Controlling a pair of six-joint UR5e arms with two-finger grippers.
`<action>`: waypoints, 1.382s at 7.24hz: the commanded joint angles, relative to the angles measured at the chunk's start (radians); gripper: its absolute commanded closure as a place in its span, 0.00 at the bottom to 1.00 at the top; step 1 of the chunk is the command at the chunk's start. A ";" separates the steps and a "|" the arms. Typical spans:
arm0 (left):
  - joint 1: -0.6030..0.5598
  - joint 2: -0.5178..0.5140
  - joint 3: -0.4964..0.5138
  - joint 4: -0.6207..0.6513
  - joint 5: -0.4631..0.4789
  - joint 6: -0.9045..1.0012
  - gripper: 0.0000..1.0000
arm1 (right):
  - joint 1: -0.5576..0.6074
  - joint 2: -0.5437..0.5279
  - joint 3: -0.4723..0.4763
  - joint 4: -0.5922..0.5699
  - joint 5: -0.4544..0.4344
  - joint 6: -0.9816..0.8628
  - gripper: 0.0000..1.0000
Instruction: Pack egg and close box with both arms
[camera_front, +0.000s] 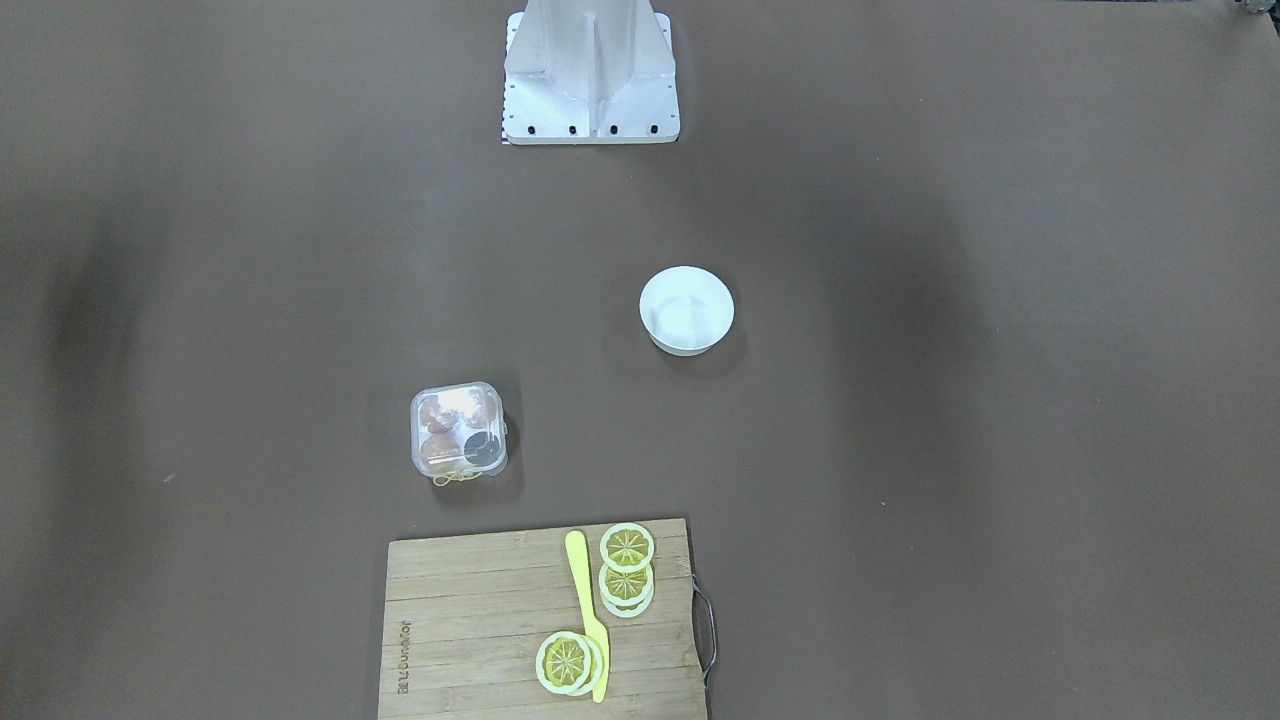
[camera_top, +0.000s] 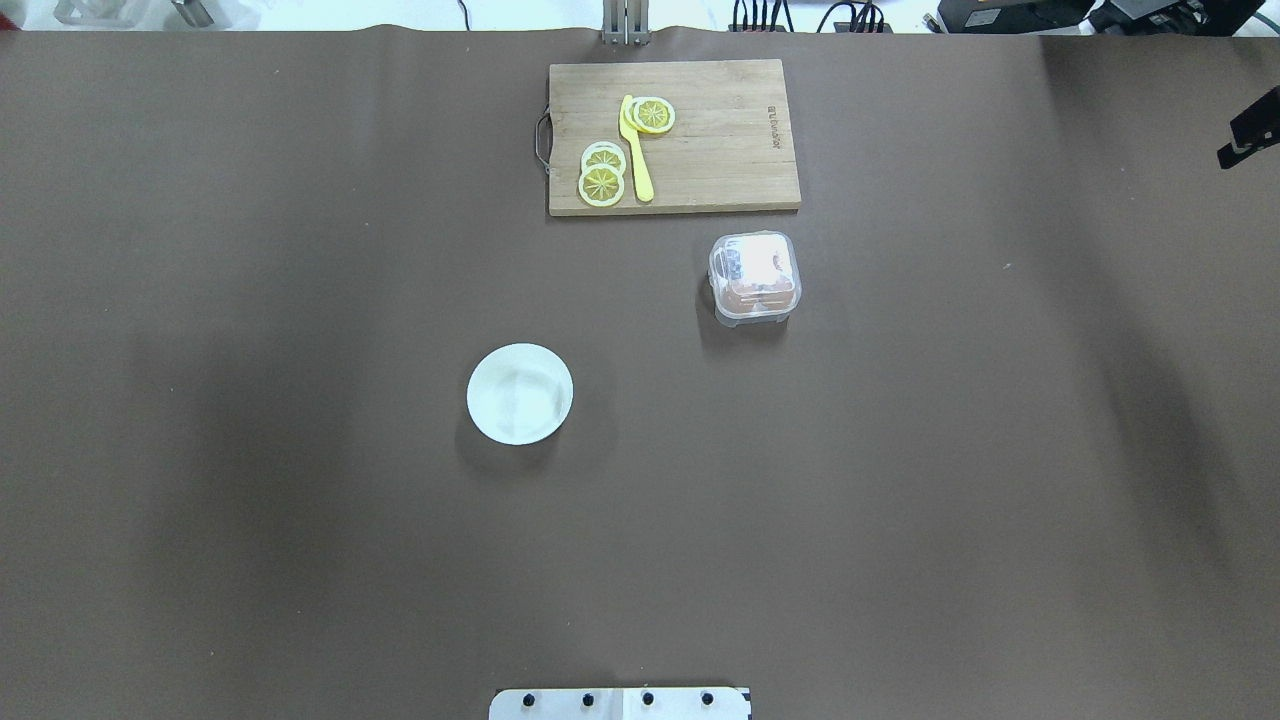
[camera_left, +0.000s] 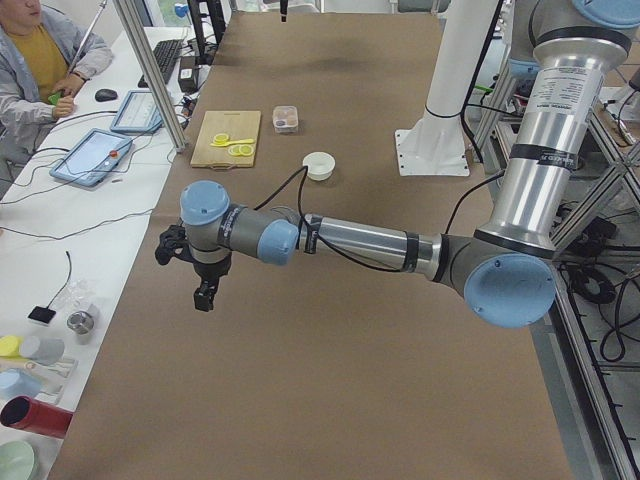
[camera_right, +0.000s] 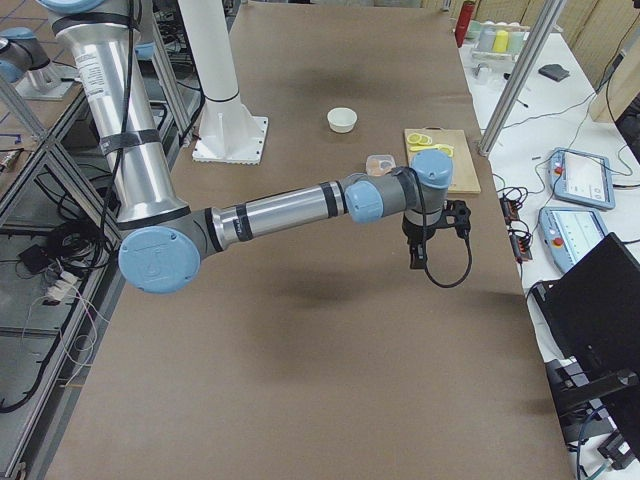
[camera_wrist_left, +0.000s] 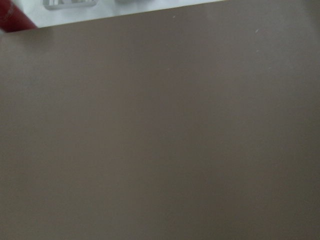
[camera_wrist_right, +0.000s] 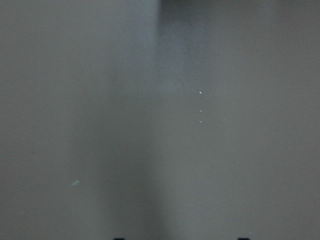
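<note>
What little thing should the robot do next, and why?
Probably move the right gripper toward the box and press its lid near the yellow clasp. The lid already looks down over three eggs. The bowl looks empty and no loose egg shows, but whether the clasp is snapped cannot be told. The box lies on the right arm's side.

Bowl: white, round, upright, alone on the brown surface.
Cutting board: wooden, with a metal handle at one short end.
Lemon slices: two overlapping groups lying on the board.
Knife: yellow, lying flat on the board between the two groups.
</note>
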 joint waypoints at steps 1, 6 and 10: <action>-0.044 0.053 0.015 0.038 -0.026 0.061 0.03 | 0.036 -0.085 -0.010 -0.001 -0.010 -0.149 0.00; -0.070 0.151 -0.066 0.061 -0.012 0.061 0.02 | 0.039 -0.093 -0.010 0.010 -0.019 -0.165 0.00; -0.053 0.260 -0.220 0.062 0.035 0.060 0.02 | 0.039 -0.108 -0.010 0.012 -0.058 -0.165 0.00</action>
